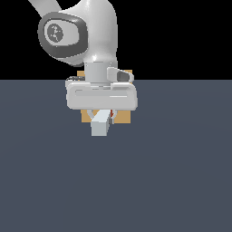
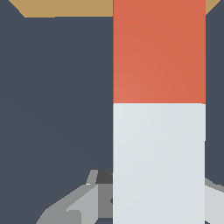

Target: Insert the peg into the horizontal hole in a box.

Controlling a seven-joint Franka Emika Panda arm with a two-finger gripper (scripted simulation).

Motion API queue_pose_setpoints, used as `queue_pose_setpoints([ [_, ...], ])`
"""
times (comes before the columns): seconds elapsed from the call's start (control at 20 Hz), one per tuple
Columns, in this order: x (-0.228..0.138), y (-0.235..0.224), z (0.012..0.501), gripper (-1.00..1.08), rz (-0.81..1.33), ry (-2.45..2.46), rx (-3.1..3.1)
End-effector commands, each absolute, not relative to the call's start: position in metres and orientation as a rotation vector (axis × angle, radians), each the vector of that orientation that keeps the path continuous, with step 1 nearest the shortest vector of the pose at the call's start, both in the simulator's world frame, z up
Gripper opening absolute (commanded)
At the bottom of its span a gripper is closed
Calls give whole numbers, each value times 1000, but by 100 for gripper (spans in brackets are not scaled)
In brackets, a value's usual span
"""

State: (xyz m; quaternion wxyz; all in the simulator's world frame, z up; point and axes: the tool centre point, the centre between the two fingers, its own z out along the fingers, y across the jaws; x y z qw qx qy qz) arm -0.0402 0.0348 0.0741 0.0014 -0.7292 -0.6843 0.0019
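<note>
The peg (image 1: 100,125) is held in my gripper (image 1: 103,113), its pale grey-white end pointing toward the camera in the exterior view. In the wrist view the peg (image 2: 159,144) runs from top to bottom of the frame, its orange-red end reaching toward the tan box (image 2: 65,8). The box (image 1: 122,118) stands right behind the gripper in the exterior view and is mostly hidden by it. The gripper is shut on the peg. The horizontal hole is hidden behind the gripper and peg.
The dark blue-grey table surface (image 1: 172,172) spreads around the box. The arm's white link and grey joint (image 1: 63,34) rise above the gripper.
</note>
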Motion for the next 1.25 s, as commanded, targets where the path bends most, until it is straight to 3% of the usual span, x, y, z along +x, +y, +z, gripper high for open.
queue_pose_setpoints([
  [0.0, -39, 45, 76, -100, 1, -2151, -2288],
  [0.7, -33, 145, 77, -100, -3, -2153, -2290],
  [1.2, -31, 151, 78, -100, -4, -2153, -2290],
])
